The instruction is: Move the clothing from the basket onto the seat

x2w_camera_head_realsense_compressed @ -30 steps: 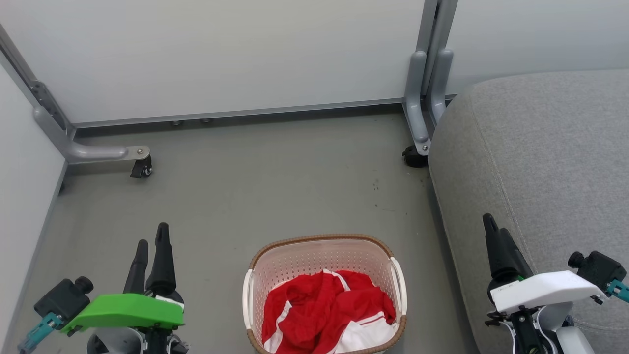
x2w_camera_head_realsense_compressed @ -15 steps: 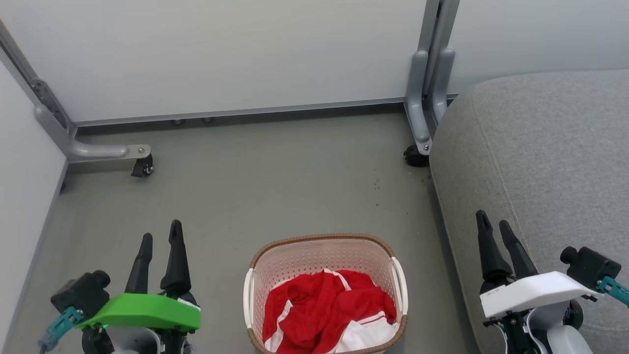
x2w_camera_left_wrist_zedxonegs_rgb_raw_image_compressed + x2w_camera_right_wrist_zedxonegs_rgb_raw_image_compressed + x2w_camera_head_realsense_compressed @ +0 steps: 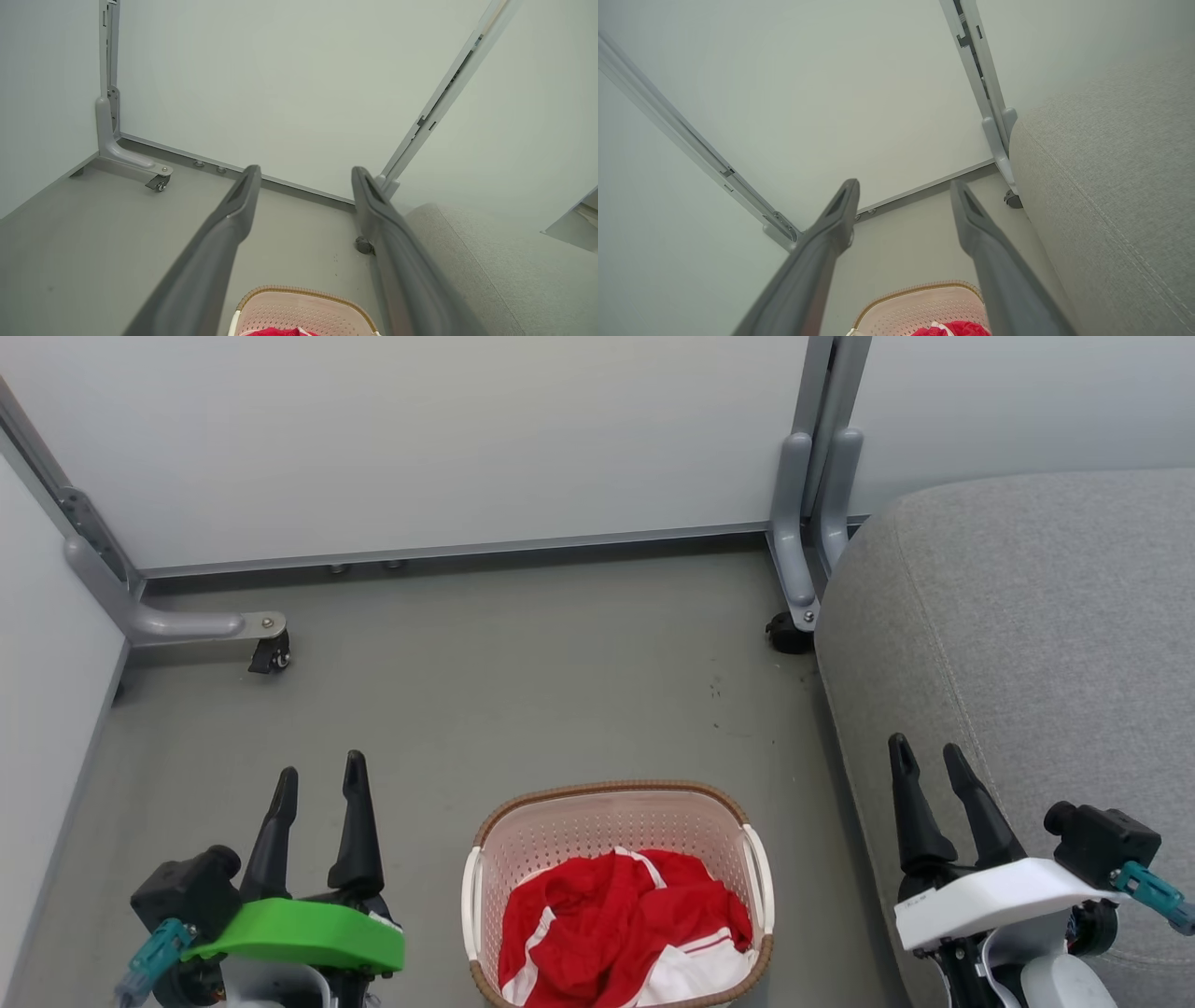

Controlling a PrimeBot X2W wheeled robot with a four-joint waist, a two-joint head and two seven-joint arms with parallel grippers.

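red clothing lies bunched up inside the basket, low in the middle of my head view. the basket stands on the grey floor. my left gripper is off to its left and my right gripper is off to its right, so the basket sits between them, apart from both. each gripper has its two dark fingers spread a little, with nothing held. the fingers point away from me, toward the pale wall.

the seat is the big grey cushion on my right. my right gripper shows over its rounded edge. a strip of floor lies between the seat and the basket. far on the left, a grey metal leg ends in a small black wheel. a grey post stands by the far corner of the seat. the basket's holey walls go all around the clothing.

the basket stands upright with its open top up and a white handle on each side. its near end is cut off by the picture, so i cannot tell which way it is longer. the clothing is a crumpled heap. a white band slants across its left part, and a white patch with thin stripes lies at its right.
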